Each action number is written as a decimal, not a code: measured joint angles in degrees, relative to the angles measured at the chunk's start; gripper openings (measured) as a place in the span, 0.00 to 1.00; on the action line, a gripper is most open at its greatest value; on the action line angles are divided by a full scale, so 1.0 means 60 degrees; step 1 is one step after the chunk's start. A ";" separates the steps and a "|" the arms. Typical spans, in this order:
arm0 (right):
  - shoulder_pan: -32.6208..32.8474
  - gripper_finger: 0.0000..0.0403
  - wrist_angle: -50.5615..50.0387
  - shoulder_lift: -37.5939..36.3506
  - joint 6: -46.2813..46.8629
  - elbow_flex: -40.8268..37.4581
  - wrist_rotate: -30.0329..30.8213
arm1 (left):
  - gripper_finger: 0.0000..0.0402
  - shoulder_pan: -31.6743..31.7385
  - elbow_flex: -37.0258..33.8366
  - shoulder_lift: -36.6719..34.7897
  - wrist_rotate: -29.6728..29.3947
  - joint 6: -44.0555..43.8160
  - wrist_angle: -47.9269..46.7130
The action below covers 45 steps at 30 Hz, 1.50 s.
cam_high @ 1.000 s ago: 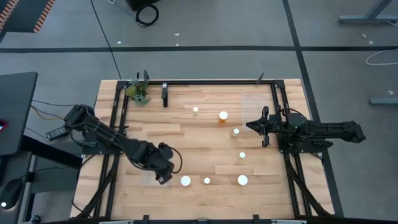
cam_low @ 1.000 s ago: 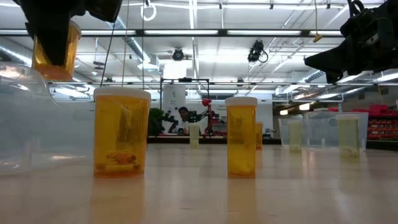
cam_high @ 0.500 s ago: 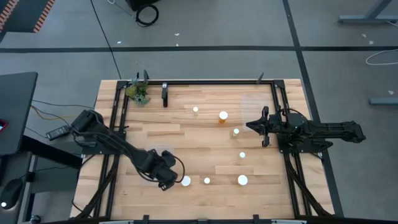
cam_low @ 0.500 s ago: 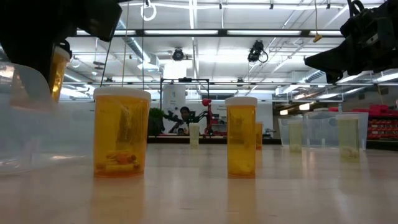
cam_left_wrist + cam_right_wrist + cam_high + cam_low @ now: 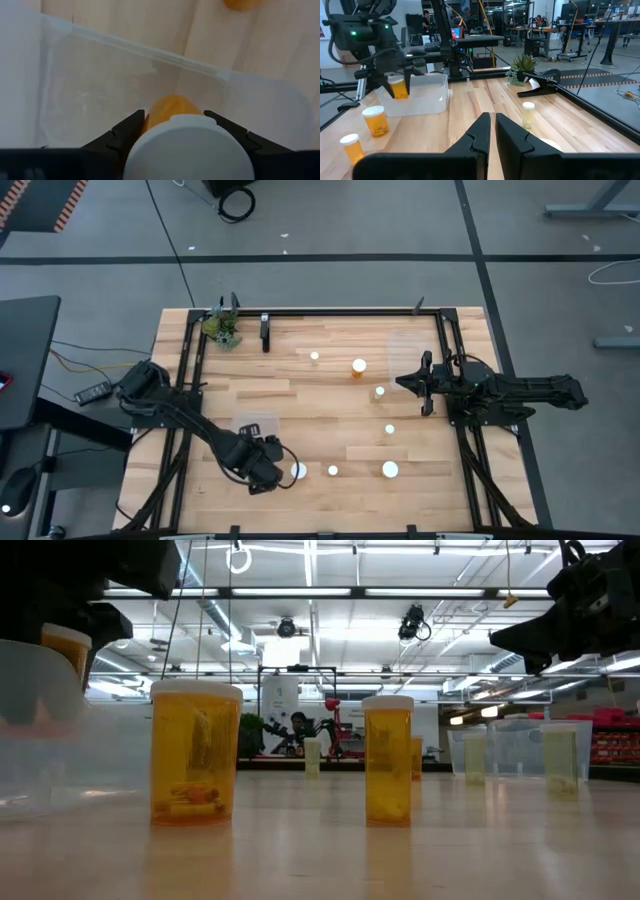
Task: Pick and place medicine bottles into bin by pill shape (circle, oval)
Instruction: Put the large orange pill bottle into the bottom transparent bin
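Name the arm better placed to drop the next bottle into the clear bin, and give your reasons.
Left. The left gripper already holds a medicine bottle over the clear bin. The right gripper is shut, empty, at the table's far side.

Over the last second the left gripper [image 5: 262, 471] lowers over the clear bin [image 5: 256, 425], and now sits just beside a white-capped bottle [image 5: 298, 470] standing on the table. The amber bottle [image 5: 170, 111] clamped between its fingers [image 5: 122, 132] drops in the low view from high up to level with the bin's rim.
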 joint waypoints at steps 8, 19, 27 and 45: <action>0.0003 0.09 -0.0007 0.0004 0.0000 0.0000 -0.0002 | 0.49 -0.0362 0.0000 0.0000 -0.0459 0.1826 -0.0080; 0.0003 0.09 -0.0010 0.0001 0.0000 0.0000 0.0001 | 0.51 -0.0397 0.0000 0.0000 -0.0544 0.6621 -0.0168; 0.0002 0.09 -0.0010 0.0004 0.0000 0.0000 -0.0002 | 0.51 -0.0395 0.0000 0.0000 -0.0545 1.0672 -0.0171; 0.0000 0.09 -0.0014 0.0004 0.0000 0.0000 -0.0002 | 0.52 0.0585 0.0000 0.0000 0.0270 1.5154 -0.0057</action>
